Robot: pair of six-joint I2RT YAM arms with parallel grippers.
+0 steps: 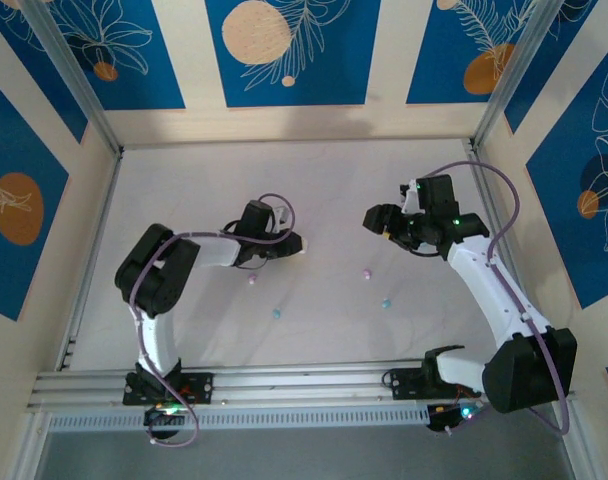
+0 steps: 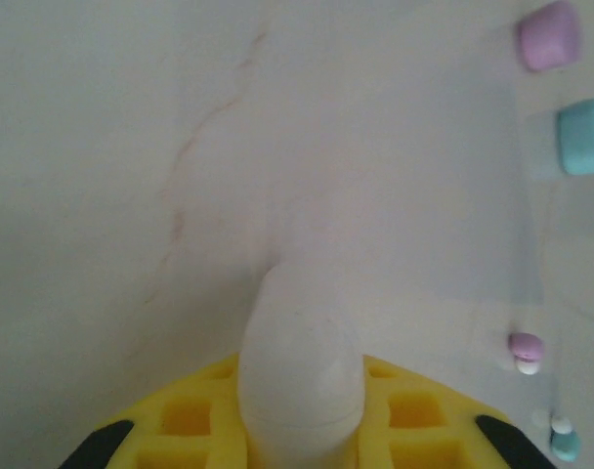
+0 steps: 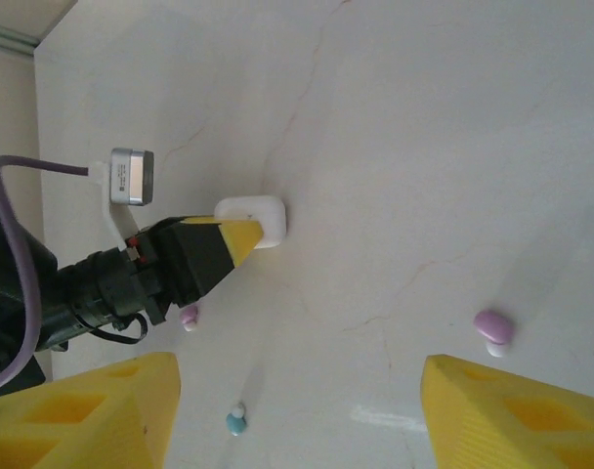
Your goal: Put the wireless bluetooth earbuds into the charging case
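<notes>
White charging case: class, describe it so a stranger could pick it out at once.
On the pale table, follow the left arm to the left gripper, shut on the white charging case. It is white and far bulkier than the pink earbud and teal earbud lying nearby.

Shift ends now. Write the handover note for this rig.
Left gripper: shut on the white case.
Right gripper: open, empty, above the table.
Loose on the table: a pink piece and a teal piece by the left gripper, a second pink piece and second teal piece nearer the right gripper; likely earbuds, too small to be sure.
Done: case gripped.
Left: seat every earbud in its case.
</notes>
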